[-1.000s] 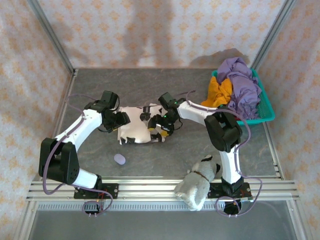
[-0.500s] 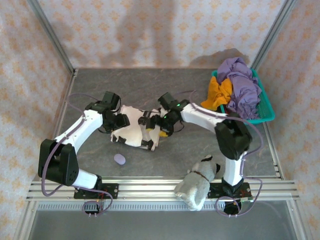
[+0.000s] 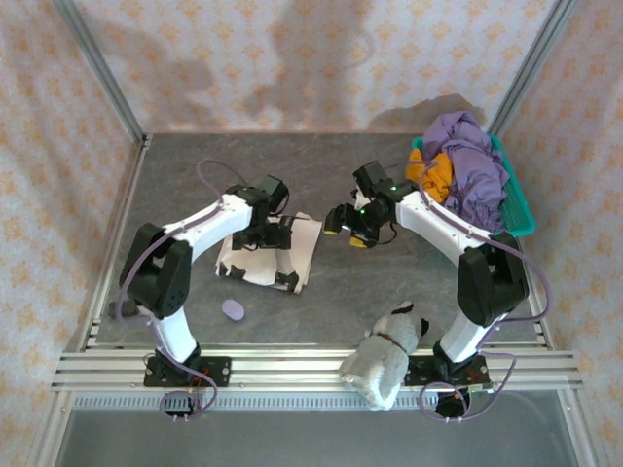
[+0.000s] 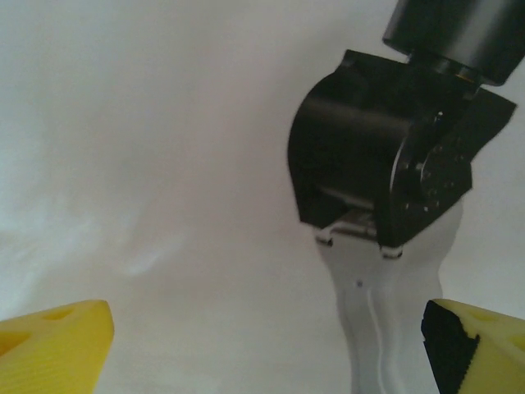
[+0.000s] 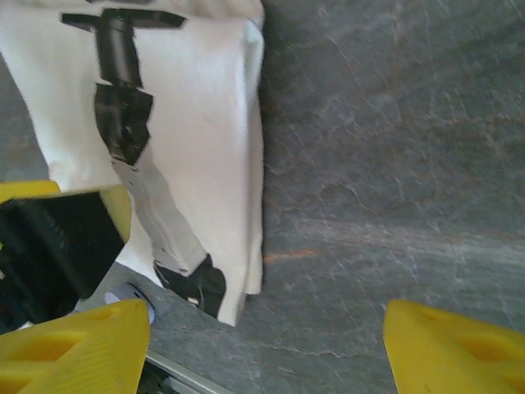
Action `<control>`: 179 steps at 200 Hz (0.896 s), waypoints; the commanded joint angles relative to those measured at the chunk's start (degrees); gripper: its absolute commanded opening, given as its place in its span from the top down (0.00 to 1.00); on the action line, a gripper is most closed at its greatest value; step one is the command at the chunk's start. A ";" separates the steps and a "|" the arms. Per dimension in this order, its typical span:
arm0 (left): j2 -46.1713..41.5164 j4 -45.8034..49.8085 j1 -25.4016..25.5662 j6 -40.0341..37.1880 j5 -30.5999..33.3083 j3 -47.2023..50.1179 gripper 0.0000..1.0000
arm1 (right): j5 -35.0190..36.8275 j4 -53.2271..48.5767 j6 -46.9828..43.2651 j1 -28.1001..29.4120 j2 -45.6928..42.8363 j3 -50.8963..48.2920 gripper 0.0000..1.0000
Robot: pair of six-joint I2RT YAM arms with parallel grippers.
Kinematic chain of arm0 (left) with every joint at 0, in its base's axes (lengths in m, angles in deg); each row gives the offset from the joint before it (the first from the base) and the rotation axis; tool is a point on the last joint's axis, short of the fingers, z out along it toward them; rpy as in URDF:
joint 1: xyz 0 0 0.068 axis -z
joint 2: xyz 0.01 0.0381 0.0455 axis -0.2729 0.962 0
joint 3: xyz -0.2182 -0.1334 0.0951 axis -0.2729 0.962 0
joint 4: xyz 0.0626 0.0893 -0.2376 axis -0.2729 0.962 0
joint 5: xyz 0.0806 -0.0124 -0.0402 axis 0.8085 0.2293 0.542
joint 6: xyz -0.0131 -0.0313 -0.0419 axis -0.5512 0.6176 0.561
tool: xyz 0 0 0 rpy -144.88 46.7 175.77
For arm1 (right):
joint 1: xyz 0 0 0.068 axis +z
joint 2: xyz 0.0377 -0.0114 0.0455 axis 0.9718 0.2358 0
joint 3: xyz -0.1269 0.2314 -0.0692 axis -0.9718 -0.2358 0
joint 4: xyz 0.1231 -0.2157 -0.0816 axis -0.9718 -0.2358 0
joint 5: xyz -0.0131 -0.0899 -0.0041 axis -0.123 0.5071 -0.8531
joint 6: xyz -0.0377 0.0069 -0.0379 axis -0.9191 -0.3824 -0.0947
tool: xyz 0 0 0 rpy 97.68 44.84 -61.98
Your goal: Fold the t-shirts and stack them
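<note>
The left end effector (image 4: 264, 345) is hanging with its yellow-padded fingers spread wide and gripping nothing. It is pointing down at the cream-white t-shirt (image 3: 304, 241), whose smooth, matte cloth is lying right under it on the table (image 3: 438, 282). The right end effector (image 5: 269, 346) is likewise standing spread and empty, hovering over bare table just beside the shirt's right edge. The shirt is lying folded into a rough rectangle, its layered edges showing along that side. It is carrying printed marks (image 5: 123, 98) in black and pale grey, shaped like jointed bars; whether they are holding any lettering cannot be told. The table is showing a dark grey, veined, stone-like surface. Near the shirt's near-left corner a small rounded lavender lump (image 3: 234, 309) is sitting on the table. At the far right a teal plastic basket (image 3: 524, 220) is holding a crumpled purple t-shirt (image 3: 472, 165) and an orange t-shirt (image 3: 428, 177), well apart from the folded one. A grey-white plush toy (image 3: 389, 355) is lying at the near edge, beside the right arm's base.
</note>
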 commanded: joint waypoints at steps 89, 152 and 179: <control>18.13 7.79 -5.25 -6.94 6.09 -12.83 0.00 | 0.86 -3.86 -4.02 -3.34 -9.16 -2.00 0.22; 27.09 13.22 -18.08 -21.61 7.01 -28.62 0.00 | 0.69 -6.59 -5.10 -3.71 -12.04 -1.39 0.21; 34.56 17.50 -22.49 -25.84 7.79 -40.13 0.00 | 0.81 -9.52 -6.73 -3.78 -11.93 0.15 0.19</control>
